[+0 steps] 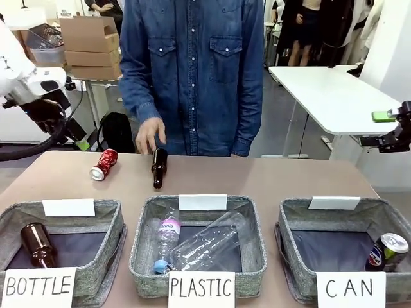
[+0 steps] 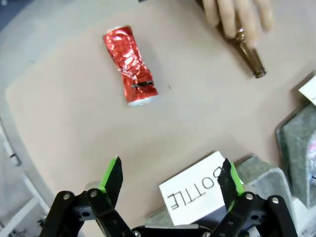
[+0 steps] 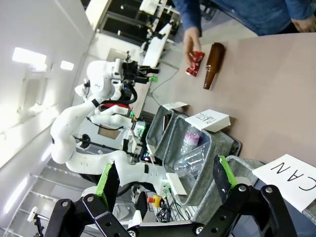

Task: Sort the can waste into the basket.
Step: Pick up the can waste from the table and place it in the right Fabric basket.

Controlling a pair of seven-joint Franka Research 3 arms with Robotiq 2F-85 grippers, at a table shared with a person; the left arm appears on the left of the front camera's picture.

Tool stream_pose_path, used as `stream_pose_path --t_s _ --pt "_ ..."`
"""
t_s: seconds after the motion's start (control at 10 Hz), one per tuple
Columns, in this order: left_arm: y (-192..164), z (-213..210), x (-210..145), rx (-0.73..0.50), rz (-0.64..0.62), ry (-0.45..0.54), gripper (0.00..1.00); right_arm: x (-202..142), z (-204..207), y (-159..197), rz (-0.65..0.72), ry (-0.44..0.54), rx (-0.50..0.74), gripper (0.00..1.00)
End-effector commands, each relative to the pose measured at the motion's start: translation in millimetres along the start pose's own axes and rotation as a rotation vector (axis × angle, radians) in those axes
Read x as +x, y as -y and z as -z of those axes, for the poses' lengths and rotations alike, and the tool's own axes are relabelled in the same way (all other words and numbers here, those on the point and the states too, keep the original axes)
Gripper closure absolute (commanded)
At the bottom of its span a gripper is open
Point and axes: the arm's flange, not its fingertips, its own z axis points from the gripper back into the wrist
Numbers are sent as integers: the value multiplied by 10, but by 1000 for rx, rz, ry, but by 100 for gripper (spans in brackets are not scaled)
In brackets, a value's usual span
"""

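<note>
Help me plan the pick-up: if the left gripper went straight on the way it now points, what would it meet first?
Probably bare tabletop, between the dented red can and the BOTTLE basket's sign. The left gripper is open and aims short of the can, though depth is unclear.

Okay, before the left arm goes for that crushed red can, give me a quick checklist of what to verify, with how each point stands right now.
1. Left gripper open: ok, jaws stand wide apart.
2. Red can free to grasp: ok, it lies on its side on the table, with nothing on it.
3. Person's hand out of the way: not ok, it is at the far end of the brown bottle, just beside the can.
4. Room in the CAN basket: ok, only the blue can sits in one corner.
5. Right gripper clear: ok, open and off to the side.
6. Can firm enough to hold: cannot tell.
</note>
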Motion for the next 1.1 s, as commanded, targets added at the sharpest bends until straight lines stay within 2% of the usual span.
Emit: stream_pose_path --t_s 0.0,0.2,0.4,0.8,1.0 --pt "-331 -614 -432 -105 -27 120 0 -1 7 1 -15 5 4 0" --pt "-519 -1036 -1146 -165 -49 234 0 -1 7 1 -15 5 4 0" --pt "-669 -1078 -1570 -252 -74 298 0 -1 7 1 -15 5 4 0" --pt "-597 -811 -1239 -303 -11 237 0 -1 7 1 -15 5 4 0" --pt "-580 -800 -1160 -308 -12 249 0 -1 7 1 -15 5 4 0"
